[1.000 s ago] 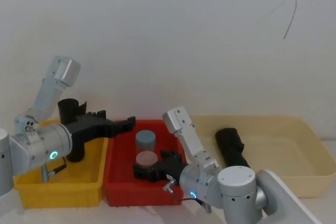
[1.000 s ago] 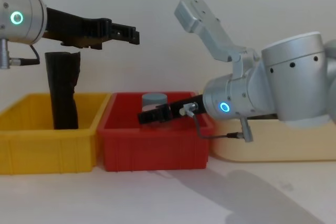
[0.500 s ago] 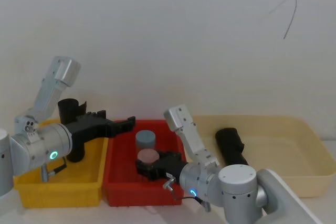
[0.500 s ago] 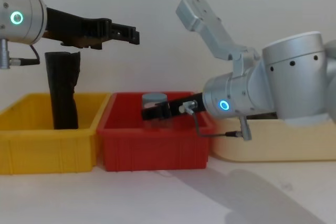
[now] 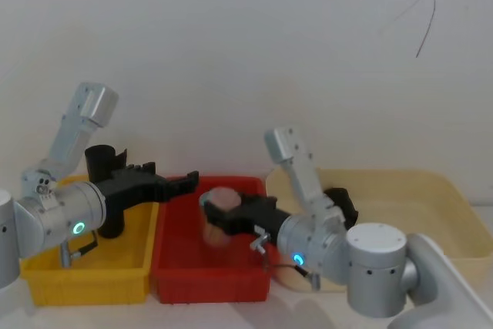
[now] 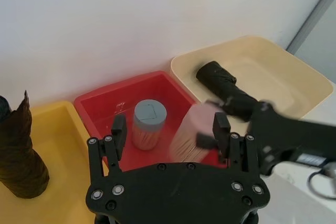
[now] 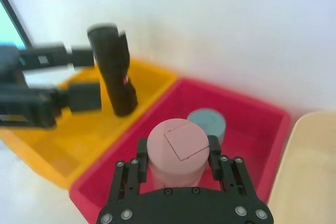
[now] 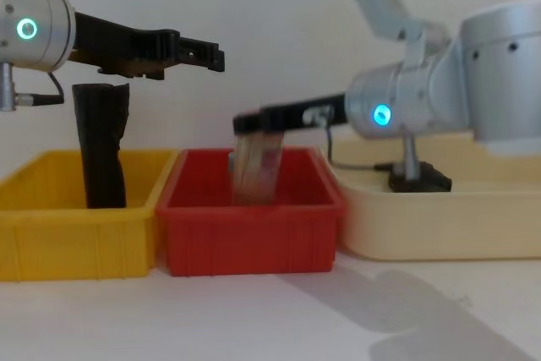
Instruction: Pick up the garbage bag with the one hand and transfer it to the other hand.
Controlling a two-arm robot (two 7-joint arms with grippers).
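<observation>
The right gripper [image 7: 176, 174], jaws now pinching a pink cylinder [image 7: 177, 149], has risen above the red bin [image 8: 249, 234] since a second ago. A blue-grey cylinder [image 6: 149, 123] remains inside. The left gripper [image 5: 181, 185] still hovers, jaws spread. Farther right, the garbage bag [image 6: 223, 88] lies in the cream tray [image 5: 454, 213].

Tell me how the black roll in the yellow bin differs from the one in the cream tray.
The yellow-bin roll stands upright in the yellow bin; the cream-tray roll lies on its side in the cream tray. The yellow-bin roll's top is flared and ragged; the cream-tray roll's visible end looks blunt. Both are matte black rolled bundles.
</observation>
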